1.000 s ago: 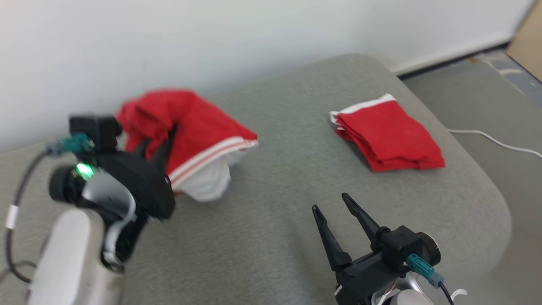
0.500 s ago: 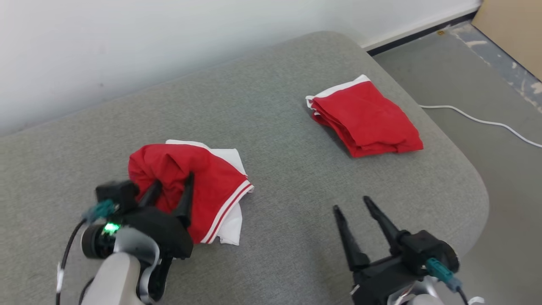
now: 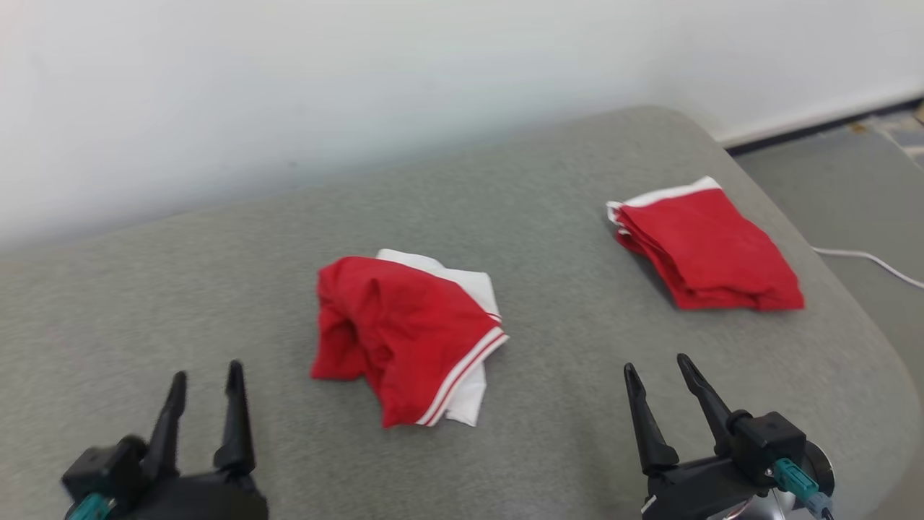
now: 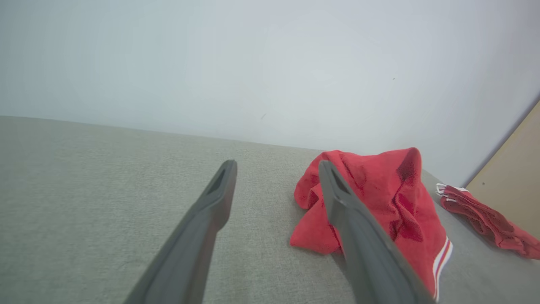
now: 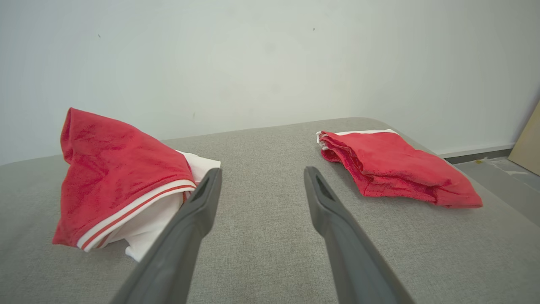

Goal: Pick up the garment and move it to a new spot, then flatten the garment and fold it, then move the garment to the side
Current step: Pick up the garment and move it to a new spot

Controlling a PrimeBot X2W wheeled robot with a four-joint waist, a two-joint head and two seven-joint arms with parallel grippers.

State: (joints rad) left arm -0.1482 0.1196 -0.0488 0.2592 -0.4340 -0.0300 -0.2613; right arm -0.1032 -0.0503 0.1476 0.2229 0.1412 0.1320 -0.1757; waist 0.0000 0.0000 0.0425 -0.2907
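A crumpled red garment (image 3: 401, 336) with white lining and white stripes lies bunched in the middle of the grey cushioned surface (image 3: 216, 260). The same garment (image 4: 379, 202) sits to the right of the fingers in the left wrist view, and the garment (image 5: 114, 177) is at the left in the right wrist view. My left gripper (image 3: 206, 372) is open at the lower left, apart from the cloth and holding nothing. At the lower right my right gripper (image 3: 655, 365) is open and empty too.
A second red garment (image 3: 704, 245), neatly folded with a white edge, rests near the surface's far right corner; the folded garment (image 5: 392, 166) is at the right in the right wrist view. A white cable (image 3: 866, 258) runs on the floor at right. A pale wall stands behind.
My left gripper let go of the crumpled garment, which dropped onto the surface, and drew back to the lower left with its jaws apart. The head camera also shifted.
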